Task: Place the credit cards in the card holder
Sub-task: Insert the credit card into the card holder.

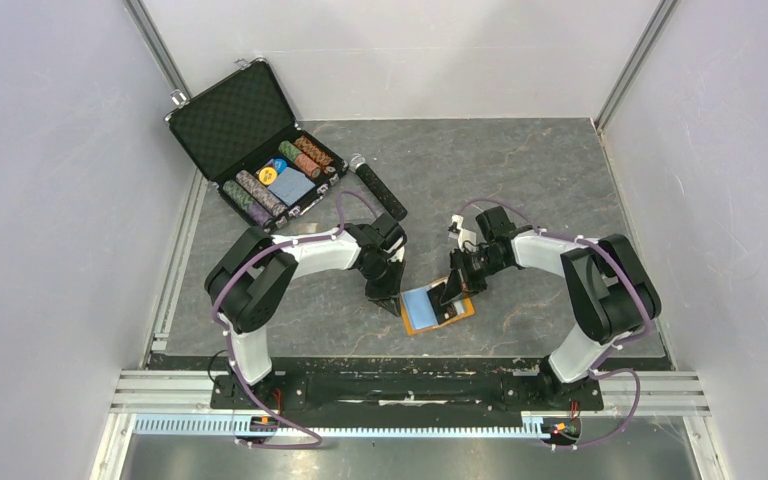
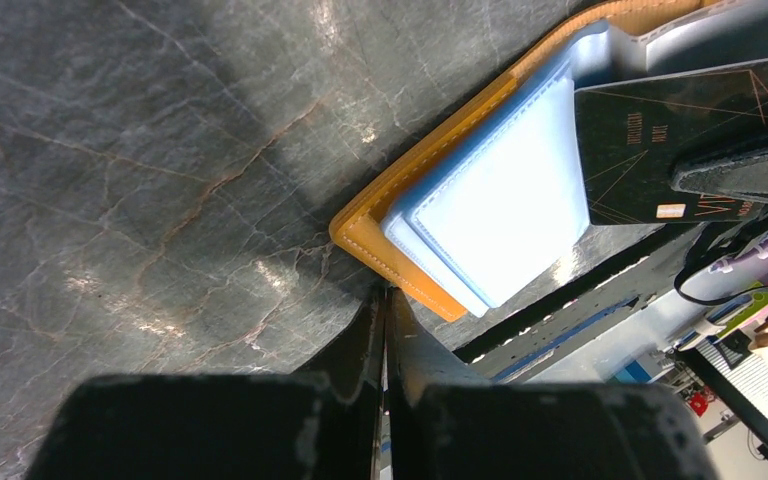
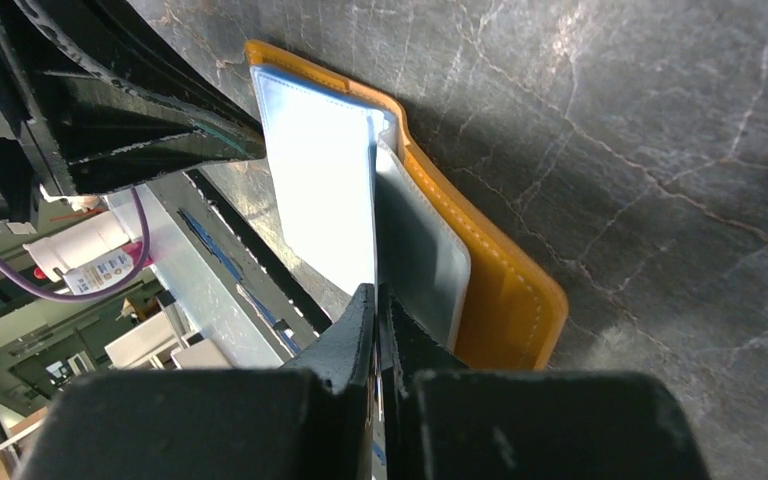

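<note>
The card holder (image 1: pixel 422 312) lies open on the grey table between both arms, orange outside with light blue lining (image 2: pixel 490 200). My right gripper (image 1: pixel 452 292) is shut on a black credit card (image 2: pixel 660 130) with thin gold lines, and the card's far end lies over the blue lining. In the right wrist view the card (image 3: pixel 373 200) shows edge-on, running from my right gripper (image 3: pixel 375 288) to the holder (image 3: pixel 510 290). My left gripper (image 2: pixel 385 292) is shut, tips against the holder's orange edge, nothing visible between them. It stands at the holder's left side (image 1: pixel 388 298).
An open black foam-lined case (image 1: pixel 250 140) with rows of poker chips sits at the back left. A black bar (image 1: pixel 380 190) lies beside it. The table's front edge and metal rail (image 1: pixel 410 385) run just near the holder.
</note>
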`<state>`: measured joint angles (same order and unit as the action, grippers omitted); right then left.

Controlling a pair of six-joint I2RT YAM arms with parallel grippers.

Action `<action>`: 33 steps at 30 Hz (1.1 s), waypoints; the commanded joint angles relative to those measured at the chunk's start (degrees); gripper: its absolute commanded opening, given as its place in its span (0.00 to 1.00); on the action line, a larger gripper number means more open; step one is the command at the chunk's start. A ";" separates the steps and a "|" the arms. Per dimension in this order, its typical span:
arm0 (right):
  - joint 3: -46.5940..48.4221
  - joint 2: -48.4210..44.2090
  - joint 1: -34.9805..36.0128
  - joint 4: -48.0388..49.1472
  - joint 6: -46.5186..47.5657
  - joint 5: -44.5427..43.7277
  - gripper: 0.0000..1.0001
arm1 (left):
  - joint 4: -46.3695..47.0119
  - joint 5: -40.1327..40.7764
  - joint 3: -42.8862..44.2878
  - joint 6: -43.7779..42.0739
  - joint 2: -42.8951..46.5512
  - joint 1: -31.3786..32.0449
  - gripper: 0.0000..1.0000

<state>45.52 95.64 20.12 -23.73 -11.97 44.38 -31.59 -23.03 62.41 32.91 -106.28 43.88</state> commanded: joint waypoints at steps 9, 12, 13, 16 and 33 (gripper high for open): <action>0.65 2.78 0.13 5.32 0.92 1.05 0.00 | 3.20 0.89 -0.93 0.65 -1.38 0.59 0.04; -0.52 3.16 0.08 6.75 0.95 2.02 0.00 | 3.21 0.81 -0.80 0.83 -1.65 0.68 0.03; -1.10 3.15 0.10 7.59 0.87 2.37 0.00 | 3.19 0.72 -0.77 0.86 -1.74 0.75 0.04; -2.72 3.02 0.09 9.99 0.33 3.52 0.00 | 3.16 0.49 -0.54 0.89 -2.00 0.77 0.04; -6.60 0.93 2.34 17.38 -7.90 1.10 0.09 | 4.35 -0.53 -0.27 2.93 -2.36 0.85 0.03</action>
<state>39.55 97.76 20.56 -7.88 -18.31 50.26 -31.22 -24.05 62.30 33.61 -106.52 43.86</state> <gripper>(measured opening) 0.083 0.034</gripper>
